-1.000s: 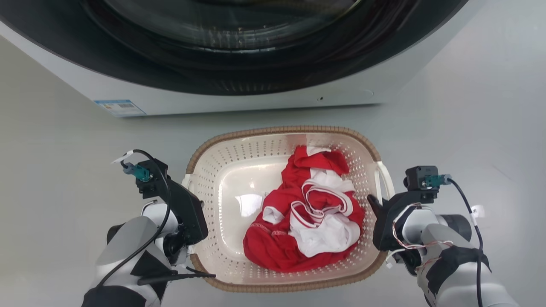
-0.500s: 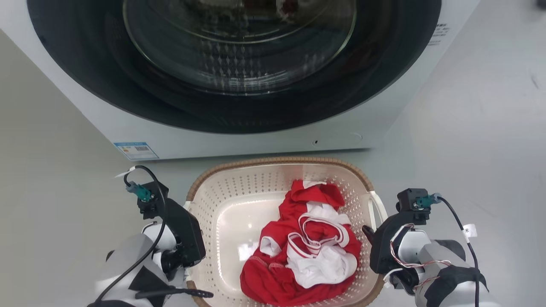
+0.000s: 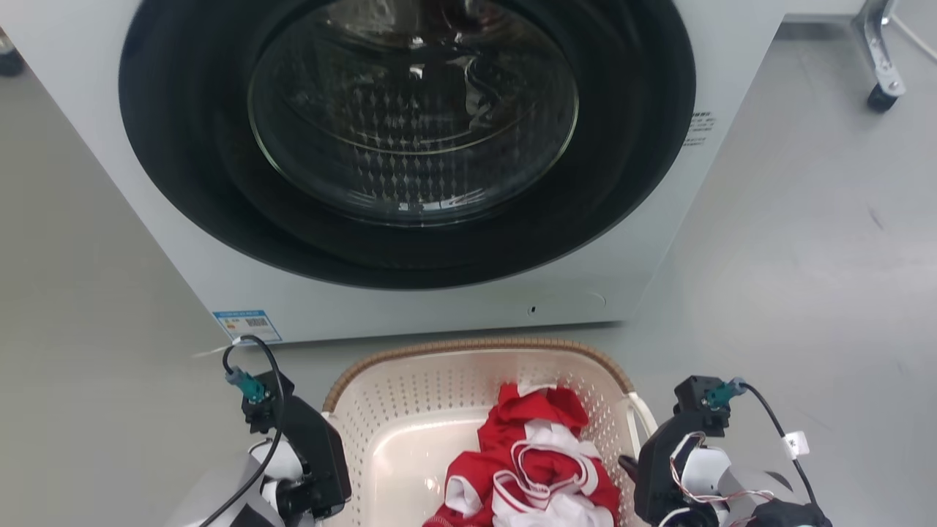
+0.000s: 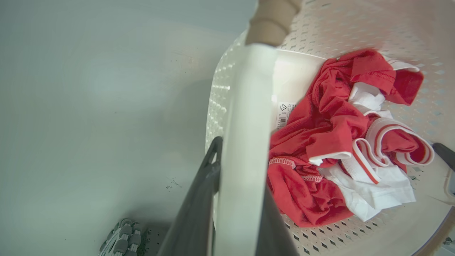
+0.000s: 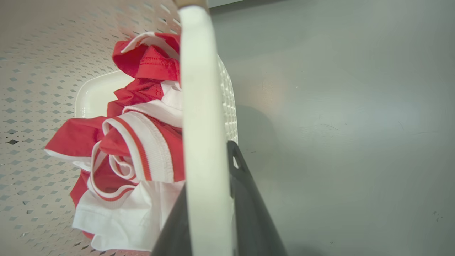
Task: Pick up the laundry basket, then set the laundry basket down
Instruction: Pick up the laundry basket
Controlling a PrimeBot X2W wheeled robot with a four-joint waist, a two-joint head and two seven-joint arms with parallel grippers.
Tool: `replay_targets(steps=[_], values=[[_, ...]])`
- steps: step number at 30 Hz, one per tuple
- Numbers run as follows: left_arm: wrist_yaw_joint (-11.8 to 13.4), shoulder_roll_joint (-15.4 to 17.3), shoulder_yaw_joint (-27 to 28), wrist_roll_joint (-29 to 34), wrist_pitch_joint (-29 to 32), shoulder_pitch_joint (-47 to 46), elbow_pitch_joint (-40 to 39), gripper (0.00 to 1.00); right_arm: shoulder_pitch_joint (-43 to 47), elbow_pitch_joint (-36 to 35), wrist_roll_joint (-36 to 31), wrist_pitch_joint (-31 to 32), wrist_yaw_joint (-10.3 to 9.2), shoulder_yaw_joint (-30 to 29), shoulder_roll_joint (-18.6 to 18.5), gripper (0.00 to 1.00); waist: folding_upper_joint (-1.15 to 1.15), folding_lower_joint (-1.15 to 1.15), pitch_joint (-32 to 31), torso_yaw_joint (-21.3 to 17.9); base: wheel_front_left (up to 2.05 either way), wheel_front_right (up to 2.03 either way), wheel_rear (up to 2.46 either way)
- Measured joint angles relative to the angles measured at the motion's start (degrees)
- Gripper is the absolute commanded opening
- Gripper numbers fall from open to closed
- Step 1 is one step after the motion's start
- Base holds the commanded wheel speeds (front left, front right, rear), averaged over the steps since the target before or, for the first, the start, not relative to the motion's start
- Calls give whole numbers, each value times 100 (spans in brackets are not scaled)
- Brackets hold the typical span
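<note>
- Since a second ago the head camera has swung upward, so more of the washing machine [image 3: 410,146] shows. The basket sits the same between both grippers.
- The laundry basket [image 3: 410,410] hangs just before the machine's lower front edge, seemingly lifted off the grey floor [image 3: 805,256].
- Red-and-white clothes [image 3: 534,468] lie inside, toward its right wall.
- The left gripper [image 4: 239,167] is clamped narrow on the left handle [image 4: 249,106], and the right gripper [image 5: 208,170] on the right handle [image 5: 199,89].
- The pick-up looks done. Setting down calls for lowering both arms evenly, then letting go.

Washing machine [image 3: 439,315] blocks way just beyond laundry basket [image 3: 468,344] far rim; narrow gap between. Grey floor [image 3: 790,293] open either side. Caster [image 3: 880,99] far right, well apart. Red-white garment [image 3: 542,454] crowds basket's right half; left half free.
</note>
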Motion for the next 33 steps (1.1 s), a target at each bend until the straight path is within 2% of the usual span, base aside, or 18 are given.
replay_targets(steps=[16,33], values=[[56,16,-7,-151,387,596,26,0,582,-97,485,536,-2,210,-3,0,0,0,-834,-52,0,0,0],[127,25,-67,-151,550,709,26,0,682,-152,743,773,-9,332,-27,0,0,1,-983,-124,0,0,0]])
